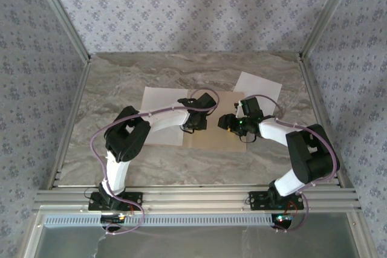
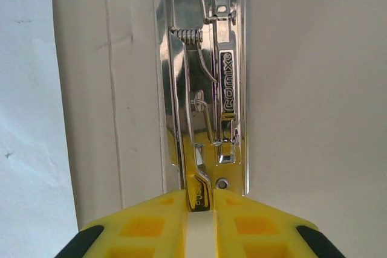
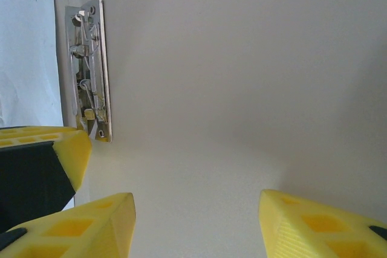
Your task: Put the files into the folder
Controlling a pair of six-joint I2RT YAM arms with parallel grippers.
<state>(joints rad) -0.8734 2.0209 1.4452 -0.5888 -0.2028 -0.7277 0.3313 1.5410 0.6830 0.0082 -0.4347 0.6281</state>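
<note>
Left pincer (image 2: 198, 200) grips the small chrome metal clip (image 2: 208, 89) by its lever, in the flat tan cardboard folder (image 1: 211, 142), frame centre. Right pincer (image 3: 196, 209) open, empty. Risk: lever slips, clip snaps shut before thin white paper sheets (image 1: 158, 104) enter.

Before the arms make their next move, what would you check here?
1. Tan cardboard folder lying open: ok.
2. Left gripper pinching the lever of the silver metal clip: ok.
3. Right gripper open and empty above the folder's pale inside: ok.
4. White paper sheets filed under clip: not ok; one lies left, the other far right.
5. Clip sprung open: cannot tell.
</note>
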